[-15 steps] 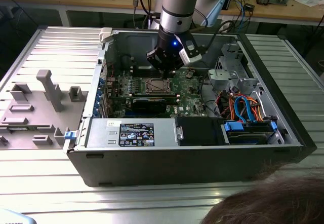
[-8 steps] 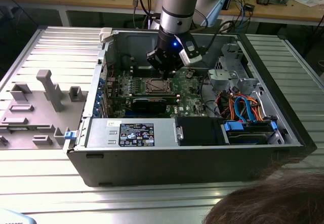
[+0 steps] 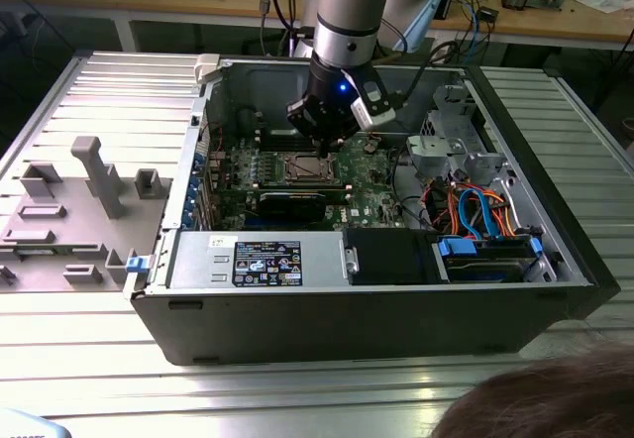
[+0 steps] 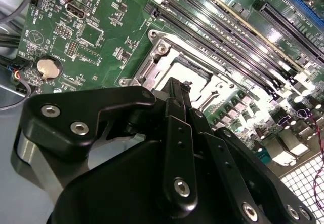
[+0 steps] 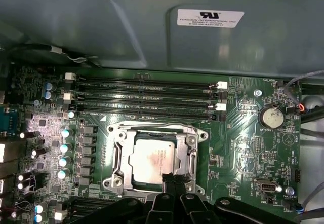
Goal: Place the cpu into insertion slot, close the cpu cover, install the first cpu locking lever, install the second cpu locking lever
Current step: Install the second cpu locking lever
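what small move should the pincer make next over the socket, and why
Probably a slight lift straight up. In the first wrist view the silvery-tan square cpu already lies inside the metal-rimmed square insertion slot, with the thin silvery cpu cover frame around it, and the black pincer tips sit at its edge.

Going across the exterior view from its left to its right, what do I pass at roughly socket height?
Grey plastic fixture → case's side wall → cpu in the insertion slot → gripper → drive cage → orange and blue cables.
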`<state>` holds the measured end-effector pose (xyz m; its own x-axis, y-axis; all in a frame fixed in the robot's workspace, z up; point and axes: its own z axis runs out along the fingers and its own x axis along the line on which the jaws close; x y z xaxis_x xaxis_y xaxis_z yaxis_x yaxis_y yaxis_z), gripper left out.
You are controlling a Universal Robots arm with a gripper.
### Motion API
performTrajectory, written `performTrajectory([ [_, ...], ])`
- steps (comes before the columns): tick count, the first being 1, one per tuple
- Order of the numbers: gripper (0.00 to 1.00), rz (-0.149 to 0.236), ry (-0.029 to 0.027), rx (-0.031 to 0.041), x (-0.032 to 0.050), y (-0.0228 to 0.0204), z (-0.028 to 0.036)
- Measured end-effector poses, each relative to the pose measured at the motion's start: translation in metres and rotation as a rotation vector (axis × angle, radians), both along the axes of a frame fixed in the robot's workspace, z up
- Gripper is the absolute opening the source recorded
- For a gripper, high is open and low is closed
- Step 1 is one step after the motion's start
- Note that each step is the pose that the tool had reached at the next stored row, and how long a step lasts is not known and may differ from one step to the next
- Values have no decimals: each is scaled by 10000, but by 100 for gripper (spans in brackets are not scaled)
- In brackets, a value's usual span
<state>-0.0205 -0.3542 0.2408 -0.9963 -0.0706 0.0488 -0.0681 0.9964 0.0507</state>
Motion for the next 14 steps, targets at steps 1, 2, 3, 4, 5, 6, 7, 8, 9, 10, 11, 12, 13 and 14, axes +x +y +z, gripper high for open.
performTrajectory([
  [1, 11, 0, 0, 0, 0, -3, 0],
  [2, 11, -1, 0, 0, 0, -7, 0],
  [3, 11, -1, 0, 0, 0, -9, 0],
  [4, 11, -1, 0, 0, 0, -12, 0],
  [5, 11, -1, -1, 0, 0, -14, 0],
  [6, 11, -1, 0, 0, 0, -17, -1],
  [7, 11, 0, -1, 0, 0, -20, -1],
  [8, 11, -1, 0, -1, 0, -25, -1],
  [9, 11, -1, 0, 0, 0, -27, -1],
  [10, 11, -1, -1, 0, 0, -29, -1],
  [11, 11, -1, 0, 0, 0, -31, -1],
  [12, 11, 0, 0, 0, 0, -36, -1],
  [13, 11, 0, 0, -1, 0, -42, -1],
  [14, 11, 0, 0, -1, 0, -49, -1],
])
